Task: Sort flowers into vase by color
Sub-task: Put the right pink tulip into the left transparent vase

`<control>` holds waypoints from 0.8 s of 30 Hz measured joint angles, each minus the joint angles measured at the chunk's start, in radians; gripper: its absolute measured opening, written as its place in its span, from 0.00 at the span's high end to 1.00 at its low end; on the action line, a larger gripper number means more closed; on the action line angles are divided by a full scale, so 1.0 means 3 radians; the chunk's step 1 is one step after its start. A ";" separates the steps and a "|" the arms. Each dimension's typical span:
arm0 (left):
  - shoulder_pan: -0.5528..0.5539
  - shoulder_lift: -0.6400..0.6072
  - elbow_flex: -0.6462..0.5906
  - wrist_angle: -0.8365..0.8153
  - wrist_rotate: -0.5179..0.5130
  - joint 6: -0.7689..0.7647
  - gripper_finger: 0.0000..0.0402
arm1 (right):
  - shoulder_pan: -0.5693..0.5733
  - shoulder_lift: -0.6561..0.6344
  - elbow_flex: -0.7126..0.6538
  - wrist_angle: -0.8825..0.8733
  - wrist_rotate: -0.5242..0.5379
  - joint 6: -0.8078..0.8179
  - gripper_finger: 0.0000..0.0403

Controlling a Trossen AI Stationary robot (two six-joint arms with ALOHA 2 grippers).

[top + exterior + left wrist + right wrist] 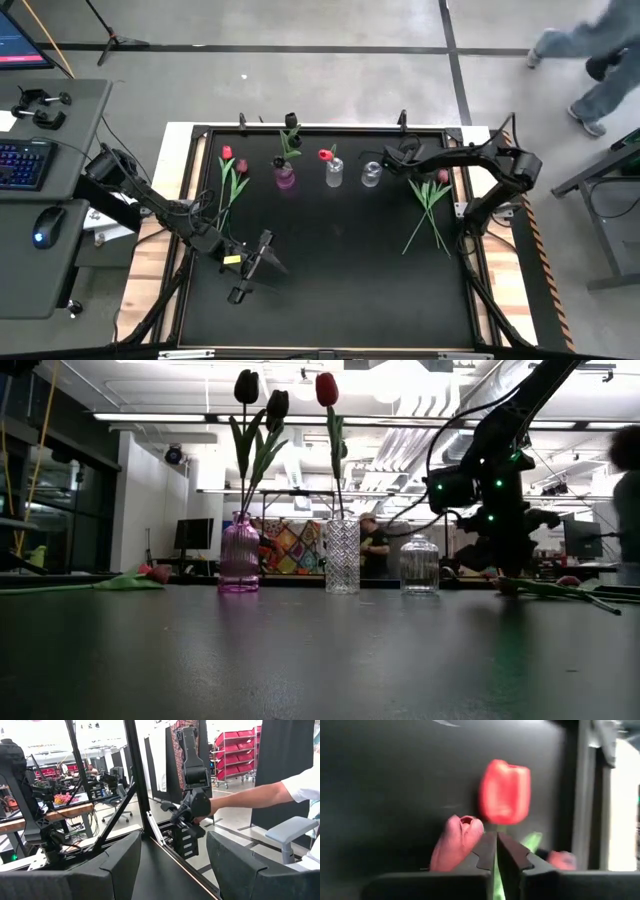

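Tulips are lying in two loose heaps on the black table: one heap near the left rear, another at the right. Three vases are standing in a row at the back. The purple vase is holding two dark tulips, the middle clear vase is holding one red tulip, and the third vase is standing empty.

The right gripper is working over the right heap, its jaws pressed together on the thin green stem just below a red head; a pink head is lying just beside it. The left gripper is hovering over the front of the table, jaws spread, holding nothing.

These flowers are looking very light, with thin, bendy stems and soft heads that would likely crush or slip under a pinch. Gripping the stem close under the head seems sensible, since the long stem is probably going to droop and swing, and neighbouring stems in the heap may be tangling and dragging along.
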 joint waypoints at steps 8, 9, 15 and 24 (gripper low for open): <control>0.0000 0.0000 0.0000 -0.0004 -0.0001 -0.0001 0.47 | 0.0001 0.0000 0.0000 0.0155 -0.0233 -0.0191 0.92; 0.0000 0.0000 0.0000 -0.0003 -0.0001 0.0000 0.47 | 0.0001 0.0000 0.0000 0.0142 -0.0220 -0.0194 0.91; 0.0000 0.0000 0.0000 -0.0003 -0.0001 0.0000 0.47 | 0.0001 -0.0001 0.0000 0.0030 -0.0028 -0.0225 0.83; 0.0000 0.0000 0.0000 -0.0004 -0.0001 -0.0003 0.47 | -0.0050 -0.0001 0.0000 -0.0060 -0.0056 -0.0163 0.56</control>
